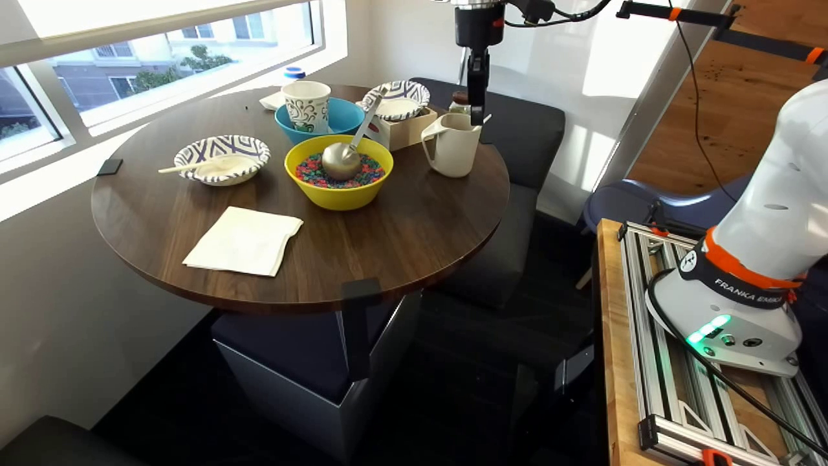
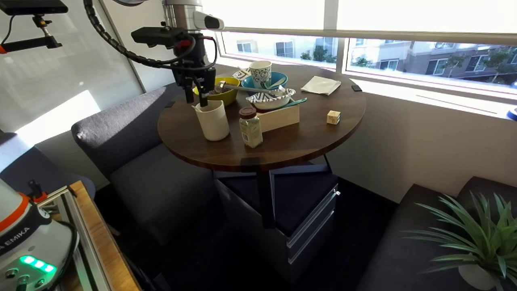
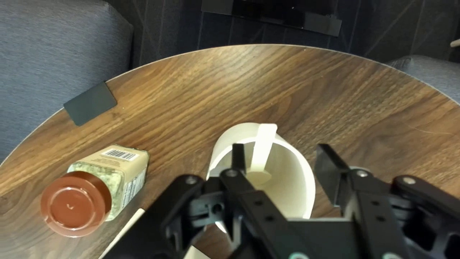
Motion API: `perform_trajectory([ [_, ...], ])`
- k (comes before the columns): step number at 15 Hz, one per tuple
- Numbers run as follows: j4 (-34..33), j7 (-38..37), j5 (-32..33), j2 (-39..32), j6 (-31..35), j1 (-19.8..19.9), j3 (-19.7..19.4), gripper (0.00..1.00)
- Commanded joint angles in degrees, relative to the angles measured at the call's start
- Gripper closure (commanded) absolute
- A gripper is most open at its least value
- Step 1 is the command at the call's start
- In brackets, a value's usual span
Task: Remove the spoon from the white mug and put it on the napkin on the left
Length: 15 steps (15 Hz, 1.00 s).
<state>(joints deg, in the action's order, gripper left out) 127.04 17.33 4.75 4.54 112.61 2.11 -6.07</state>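
Note:
The white mug [image 1: 456, 152] stands upright near the table edge, also visible in an exterior view [image 2: 214, 121] and the wrist view [image 3: 230, 141]. The spoon [image 3: 263, 147] leans inside it, with its light handle sticking out past the rim; only the handle end shows in both exterior views [image 1: 486, 119] [image 2: 196, 108]. My gripper [image 3: 281, 146] is open above the mug, pointing down, fingertips close to the rim in both exterior views [image 1: 477, 120] [image 2: 197, 102]. In the wrist view the handle appears between the fingers, nearer the left one. The pale napkin [image 1: 244, 243] lies flat across the table [image 2: 321, 85].
A jar with a red-brown lid [image 2: 251, 131] and a wooden box [image 2: 280, 118] stand beside the mug. A yellow bowl with a ladle [image 1: 339, 197], a blue bowl [image 1: 346, 116] holding a patterned cup, and a striped bowl with a utensil [image 1: 223, 171] are on the table.

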Motion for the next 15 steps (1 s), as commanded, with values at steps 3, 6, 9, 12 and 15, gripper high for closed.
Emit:
perform_trajectory([
  [3,-3.9,0.0,0.6,-3.4,-3.4,0.7,0.7,0.70],
  [6,-5.2,-0.1,1.0,-5.1,-4.4,0.7,0.9,0.70],
  [9,-6.3,-0.2,1.1,-6.8,-4.9,0.7,1.1,0.72],
  [12,-7.1,-0.3,1.3,-8.2,-5.1,0.7,1.4,0.72],
  [15,-7.7,-0.2,1.1,-9.5,-5.2,0.7,1.6,0.74],
])
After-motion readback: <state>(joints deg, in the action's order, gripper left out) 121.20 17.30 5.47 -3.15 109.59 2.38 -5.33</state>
